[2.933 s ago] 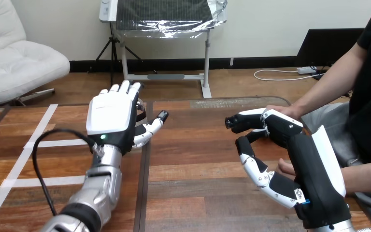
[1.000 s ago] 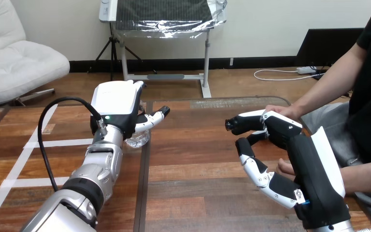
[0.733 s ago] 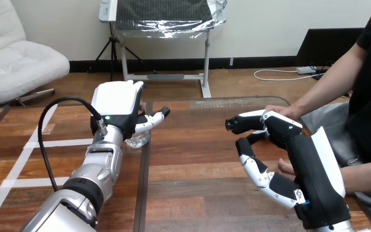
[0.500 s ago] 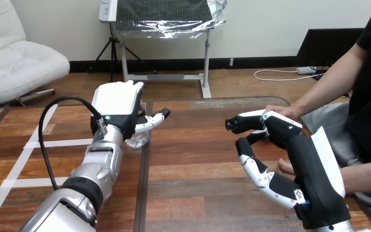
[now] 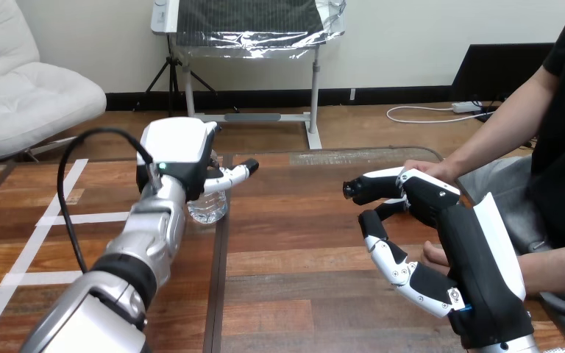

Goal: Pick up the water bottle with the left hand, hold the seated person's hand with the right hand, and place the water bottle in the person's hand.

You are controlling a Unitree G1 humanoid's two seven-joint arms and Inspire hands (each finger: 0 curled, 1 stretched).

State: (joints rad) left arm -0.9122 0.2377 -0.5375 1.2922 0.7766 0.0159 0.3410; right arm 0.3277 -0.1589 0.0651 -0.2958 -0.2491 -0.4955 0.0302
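Left hand (image 5: pixel 178 151) sits over the water bottle (image 5: pixel 207 207) (whether it grips, I cannot tell). The bottle stands upright on the table (image 5: pixel 294 220), long axis toward twelve o'clock. At three o'clock, right hand (image 5: pixel 425 200) hangs loosely spread, with the person's hand (image 5: pixel 425 168) just behind it.

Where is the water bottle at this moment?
In the head view, the water bottle is at the left half of the table, partly hidden under the left hand.

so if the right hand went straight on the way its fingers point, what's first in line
Only bare table for a stretch, then probably the left hand, which is over the water bottle, though depth is unclear.
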